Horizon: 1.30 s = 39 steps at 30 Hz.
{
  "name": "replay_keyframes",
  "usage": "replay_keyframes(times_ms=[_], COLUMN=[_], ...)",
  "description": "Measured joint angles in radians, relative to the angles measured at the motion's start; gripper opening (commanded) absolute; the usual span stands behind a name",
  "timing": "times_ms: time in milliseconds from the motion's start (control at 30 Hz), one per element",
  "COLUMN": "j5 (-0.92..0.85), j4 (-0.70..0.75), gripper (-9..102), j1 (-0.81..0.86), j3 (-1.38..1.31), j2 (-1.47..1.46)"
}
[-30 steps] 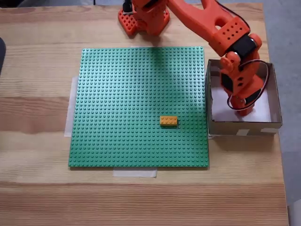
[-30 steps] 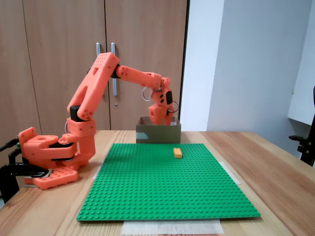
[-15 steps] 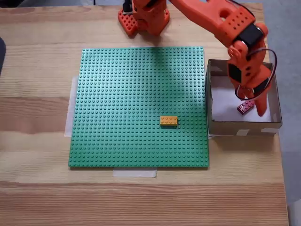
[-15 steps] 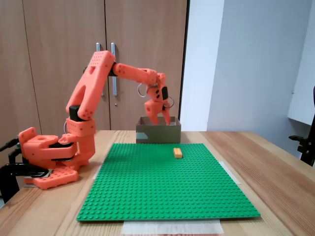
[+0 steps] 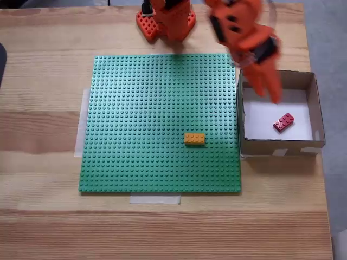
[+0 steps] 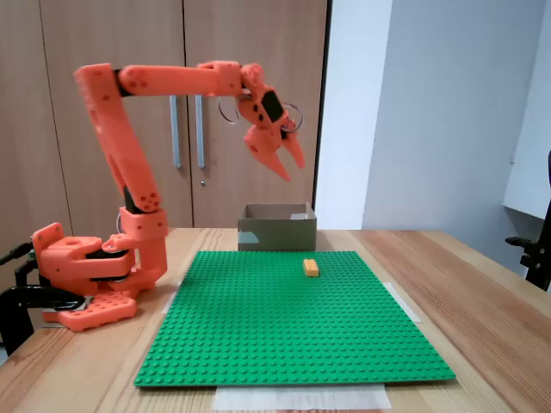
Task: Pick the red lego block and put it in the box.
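Pale wood grain runs across the table, which carries a strip of white tape at the near edge of a large green studded baseplate in the fixed view from above. On that baseplate, right of centre, an orange-yellow brick lies with its long axis running left to right in that view; in the fixed view from the side the same brick shows end-on, pointing away toward the box. From the side the box presents just its brown outer walls, so its contents stay hidden; from above its white floor is open to sight, and the red lego block lies there studs up, about midway between the left and right walls and toward the front. Its long axis is diagonal, one end toward the front left of the box and the other toward the back right. From above, the gripper is blurred over the box's back left part, and its height cannot be read there; from the side the gripper hangs well above the box, pointing down and to the right, its two fingers slightly apart with nothing between them. Farther back, the orange arm's base sits at the table's left end in the side view, with wooden cabinet doors behind.
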Motion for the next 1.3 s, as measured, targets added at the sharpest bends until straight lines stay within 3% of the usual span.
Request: replay_keyframes(times_ms=[267,433,833,1000,1300], j5=[0.025,0.038,0.032,0.021,-0.005], j4=[-0.138,-0.178,-0.080,-0.069,-0.242], gripper=[-1,-1,-1,-1,-1], j1=[0.373,0.551,0.603,0.624,0.634], j3=[0.399,0.635,1.068,1.144,1.351], j2=[0.482,0.742,1.272,1.308,1.312])
